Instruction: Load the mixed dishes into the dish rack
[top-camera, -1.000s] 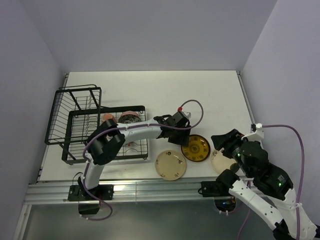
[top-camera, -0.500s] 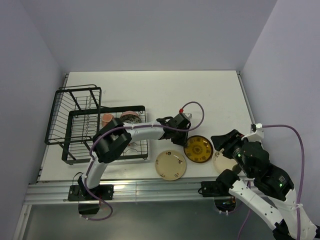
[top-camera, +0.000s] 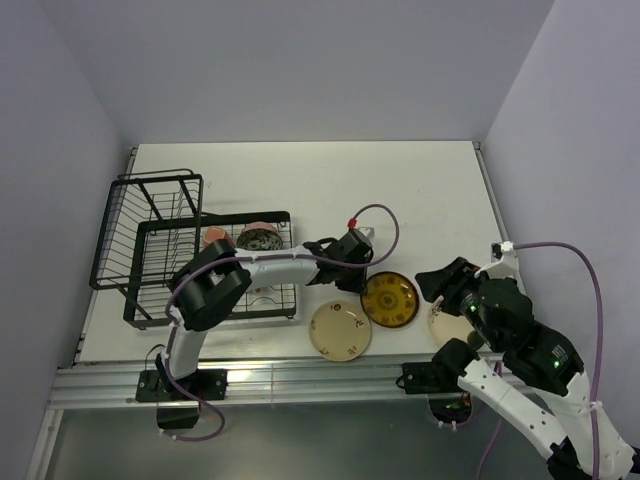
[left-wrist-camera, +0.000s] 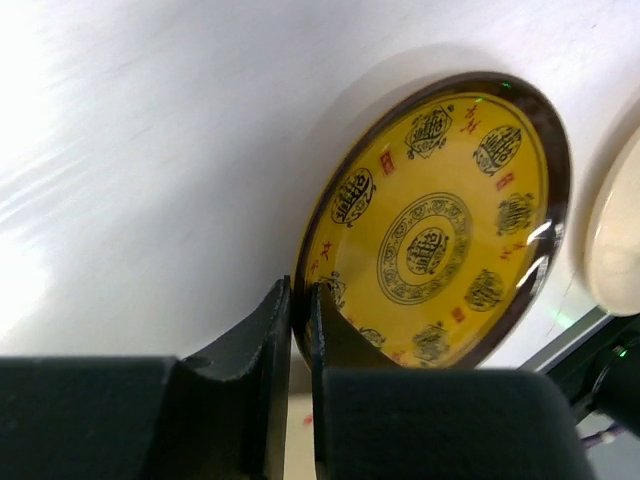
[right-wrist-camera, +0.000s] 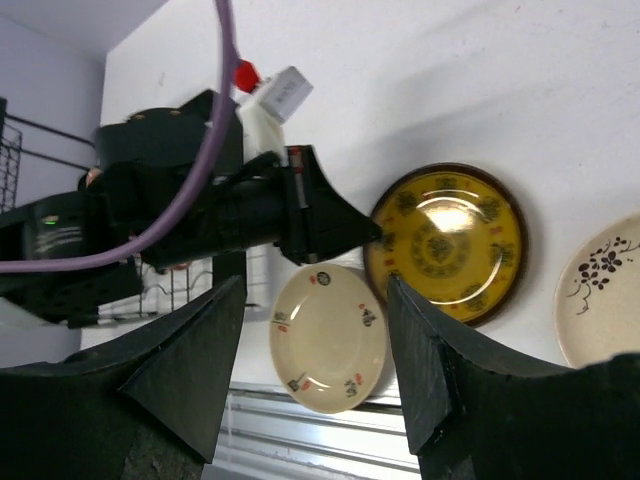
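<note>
Our left fingers (left-wrist-camera: 283, 320) pinch the rim of the mustard-yellow plate (left-wrist-camera: 430, 230) on the bench (left-wrist-camera: 150, 120), right of the dish rack (top-camera: 150, 250); our right fingers (right-wrist-camera: 215, 330) gape wide, holding nothing.

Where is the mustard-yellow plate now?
In the top view, right of centre on the table, the mustard-yellow plate lies between the front cream plate and the right cream plate, its rim pinched by the left hand.

Legible text: none.
Item, mustard-yellow plate (left-wrist-camera: 432, 240): ring of round dark medallions in seal-style characters around a central one, small red character-like marks between them; none can be read.
Item, cream plate (right-wrist-camera: 330, 338): small red and dark marks near the rim, too small to tell as writing.
</note>
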